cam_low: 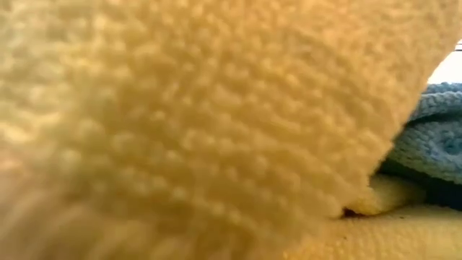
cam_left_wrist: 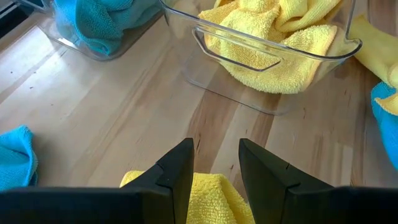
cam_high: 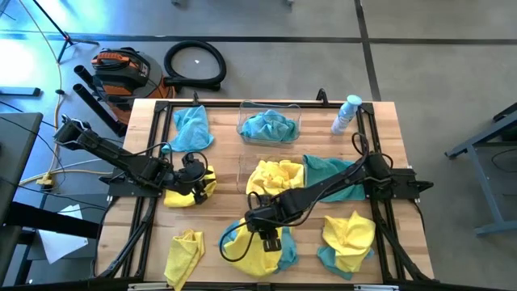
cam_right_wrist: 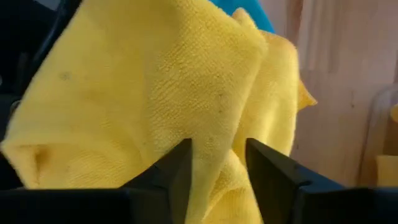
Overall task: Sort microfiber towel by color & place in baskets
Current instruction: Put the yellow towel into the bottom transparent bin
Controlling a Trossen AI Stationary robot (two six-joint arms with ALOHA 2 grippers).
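The left gripper (cam_left_wrist: 214,171) hovered over a yellow towel (cam_high: 190,187) at the table's left, fingers slightly apart, holding nothing. The right gripper (cam_right_wrist: 217,165), at the front middle, pressed its parted fingers into another yellow towel (cam_right_wrist: 149,87); a grip could not be confirmed. The near basket (cam_left_wrist: 273,59) held yellow towels, the far one (cam_high: 271,121) teal. No writing was readable.

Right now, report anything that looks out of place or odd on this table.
A yellow towel presses against the low camera, blocking nearly its whole view. A teal towel drapes partly beside the yellow-filled basket, unsorted. Mixed yellow and teal towels lie heaped under the right gripper.
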